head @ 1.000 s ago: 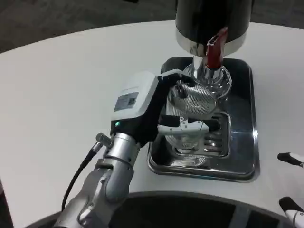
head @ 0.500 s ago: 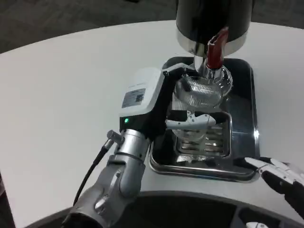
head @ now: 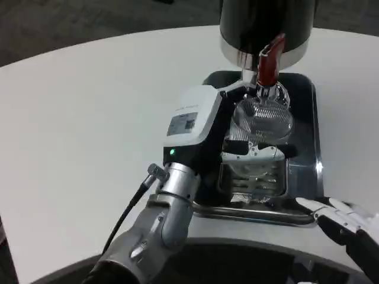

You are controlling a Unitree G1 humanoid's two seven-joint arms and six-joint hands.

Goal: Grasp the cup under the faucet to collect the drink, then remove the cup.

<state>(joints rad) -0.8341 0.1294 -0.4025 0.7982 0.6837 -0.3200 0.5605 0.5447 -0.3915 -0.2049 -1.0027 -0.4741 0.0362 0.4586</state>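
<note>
As left hand point(head: 228, 139) grips cup point(head: 260, 127) — seemingly under faucet point(head: 267, 65)

Even overhead light, glare on steel tray point(head: 317, 148), soft overall focus.

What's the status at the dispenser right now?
Left hand grips clear cup under red-handled faucet, over drip tray. Right hand open, near the tray's front corner. Cup contents unclear. Nothing blocking.

Cup point(head: 260, 127) is held over tray point(head: 308, 171), under the faucet point(head: 267, 65).
</note>
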